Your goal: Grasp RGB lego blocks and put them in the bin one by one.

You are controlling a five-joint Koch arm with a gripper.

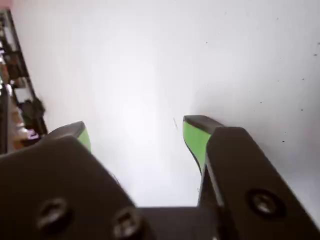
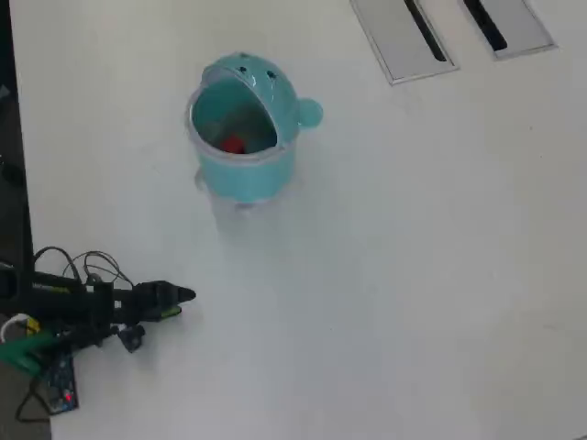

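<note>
In the overhead view the teal bin (image 2: 275, 101) stands upright on the white table, its mouth facing the camera. A red lego block (image 2: 232, 144) lies inside it. No other block shows in either view. My gripper (image 2: 180, 297) sits low at the left of the table, well below and left of the bin, pointing right. In the wrist view the gripper (image 1: 139, 125) is open. Its green-faced fingertips (image 1: 194, 135) stand wide apart with only bare white table between them.
Two grey slotted plates (image 2: 411, 38) (image 2: 507, 22) lie at the top right in the overhead view. Loose wires and a small circuit board (image 2: 60, 390) sit by the arm's base at the lower left. The table's left edge (image 2: 20, 183) runs close to the arm.
</note>
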